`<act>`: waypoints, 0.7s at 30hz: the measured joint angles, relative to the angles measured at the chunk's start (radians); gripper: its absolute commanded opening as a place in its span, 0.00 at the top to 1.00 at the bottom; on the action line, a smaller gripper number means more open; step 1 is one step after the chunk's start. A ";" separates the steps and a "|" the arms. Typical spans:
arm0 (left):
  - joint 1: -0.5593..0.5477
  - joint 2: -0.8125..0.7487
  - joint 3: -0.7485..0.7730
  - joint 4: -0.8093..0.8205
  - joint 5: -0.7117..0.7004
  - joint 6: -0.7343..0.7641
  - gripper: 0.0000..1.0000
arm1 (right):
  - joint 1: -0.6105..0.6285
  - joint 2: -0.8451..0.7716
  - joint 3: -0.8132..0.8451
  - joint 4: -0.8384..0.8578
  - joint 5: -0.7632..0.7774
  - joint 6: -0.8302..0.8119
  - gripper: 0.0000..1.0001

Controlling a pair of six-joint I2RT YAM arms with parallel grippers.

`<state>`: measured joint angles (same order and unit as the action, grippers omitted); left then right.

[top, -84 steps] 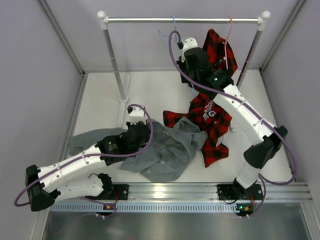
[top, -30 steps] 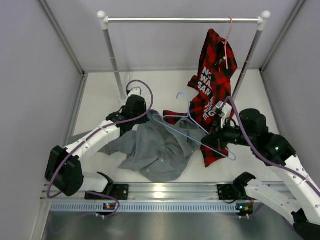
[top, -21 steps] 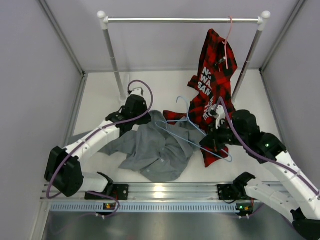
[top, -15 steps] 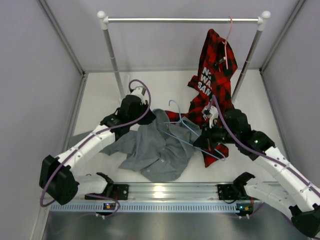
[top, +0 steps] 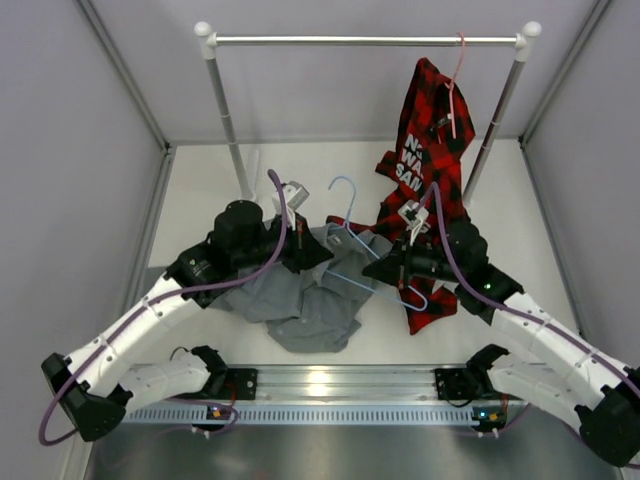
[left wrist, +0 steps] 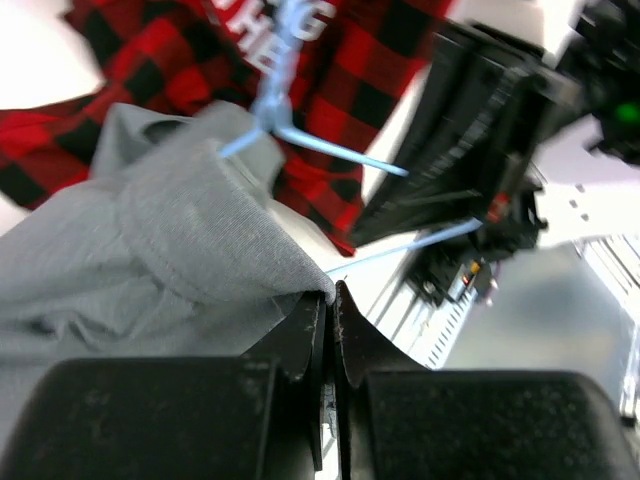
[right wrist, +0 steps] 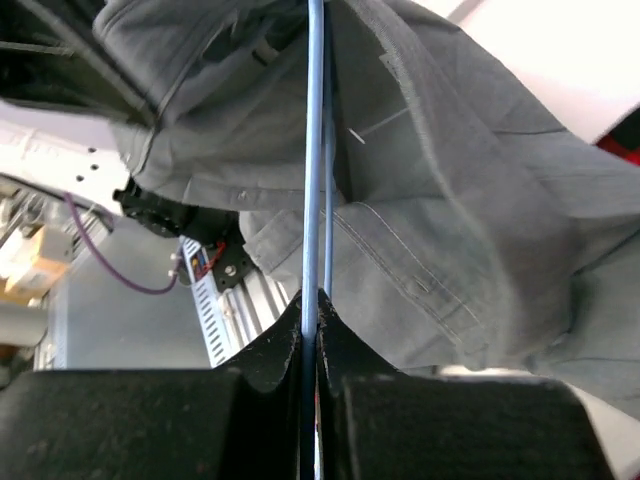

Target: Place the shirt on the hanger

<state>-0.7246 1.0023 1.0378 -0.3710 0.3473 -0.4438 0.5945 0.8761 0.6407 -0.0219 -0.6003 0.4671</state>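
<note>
Left claw (left wrist: 328, 295) is clamping tight on a fold of the grey shirt (top: 305, 310), holding that edge up off the desk (top: 200, 190). Right claw (right wrist: 312, 300) is pinching the light-blue wire hanger (right wrist: 314, 150) just as tightly. Hanger and shirt are meeting mid-desk, in front of the plaid shirt (top: 425, 150) dangling from the rail (top: 360, 40). This looks like the threading step. Next, that free hanger shoulder needs sliding deeper under the raised fabric. Hook is pointing toward the far rail, and the hanger's long axis is slanting from right claw towards left claw.
</note>
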 measured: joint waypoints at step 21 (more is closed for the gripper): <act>-0.115 0.136 0.228 -0.296 -0.600 0.209 1.00 | 0.036 -0.059 0.007 -0.135 -0.225 -0.158 1.00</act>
<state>-0.8398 1.1381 1.2659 -0.6670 -0.2523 -0.2352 0.6308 0.8169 0.6479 -0.1570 -0.8249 0.3092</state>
